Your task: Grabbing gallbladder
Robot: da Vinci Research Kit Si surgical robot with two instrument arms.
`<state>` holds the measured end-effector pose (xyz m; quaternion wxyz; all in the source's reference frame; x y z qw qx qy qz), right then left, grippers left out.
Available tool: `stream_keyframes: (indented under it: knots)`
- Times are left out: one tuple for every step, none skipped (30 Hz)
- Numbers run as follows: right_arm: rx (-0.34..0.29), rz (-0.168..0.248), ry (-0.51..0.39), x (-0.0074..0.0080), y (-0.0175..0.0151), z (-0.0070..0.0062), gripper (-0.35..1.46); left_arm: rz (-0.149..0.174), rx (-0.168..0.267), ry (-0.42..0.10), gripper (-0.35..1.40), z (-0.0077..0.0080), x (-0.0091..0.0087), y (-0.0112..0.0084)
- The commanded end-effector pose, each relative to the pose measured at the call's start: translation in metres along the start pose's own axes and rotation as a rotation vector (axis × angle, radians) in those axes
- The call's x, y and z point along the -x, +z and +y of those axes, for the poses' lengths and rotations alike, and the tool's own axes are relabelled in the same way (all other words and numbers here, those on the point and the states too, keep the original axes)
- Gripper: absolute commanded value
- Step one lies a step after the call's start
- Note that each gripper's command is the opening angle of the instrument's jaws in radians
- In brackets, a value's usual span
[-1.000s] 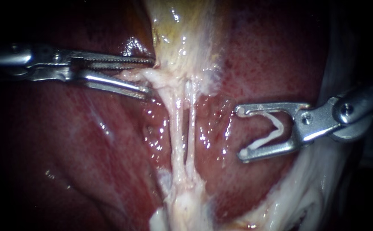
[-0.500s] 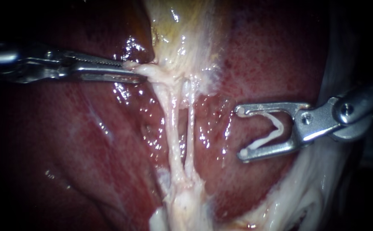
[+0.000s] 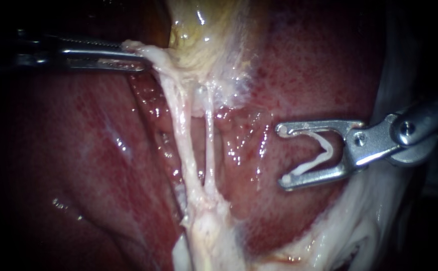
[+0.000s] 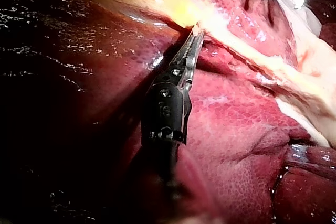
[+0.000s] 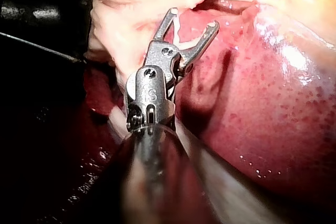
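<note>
Endoscope view: gallbladder (image 3: 204, 45) lies against the liver (image 3: 78, 150), its pale lower edge clenched in the left instrument's (image 3: 133, 57) jaws. Right instrument (image 3: 282, 154), well apart from the gallbladder, grips a white clip (image 3: 307, 167) between wide-spread jaws.

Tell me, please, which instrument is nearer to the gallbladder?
Left. The left instrument has its jaws shut on the gallbladder at its pale lower edge. The right instrument, a clip held between its jaws, sits apart from it, over the liver.
</note>
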<state>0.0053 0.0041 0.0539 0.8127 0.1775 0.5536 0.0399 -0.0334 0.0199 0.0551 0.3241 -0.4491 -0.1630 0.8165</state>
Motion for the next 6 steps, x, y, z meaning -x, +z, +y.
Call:
stream_keyframes:
  knots:
    - [0.0,0.0,-0.001,0.0001,0.0001,0.0,0.5,0.001,-0.005,-0.001,-0.35,0.0,0.0,0.0001]
    - [0.0,0.0,-0.001,0.0001,0.0001,0.0,0.5,0.002,-0.011,-0.002,-0.35,0.0,0.0,0.0001]
    - [0.0,0.0,-0.001,0.0001,0.0001,0.0,0.5,0.002,-0.013,-0.003,-0.35,0.0,0.0,0.0001]
    - [0.0,0.0,-0.001,0.0001,0.0001,0.0,0.5,0.002,-0.015,-0.004,-0.35,0.0,0.0,0.0001]
    - [0.0,0.0,-0.001,0.0001,0.0001,0.0,0.5,0.002,-0.018,-0.005,-0.35,0.0,0.0001,0.0001]
    - [0.0,0.0,-0.001,0.0001,0.0001,0.0,0.5,0.002,-0.017,-0.006,-0.35,0.0,0.0001,0.0001]
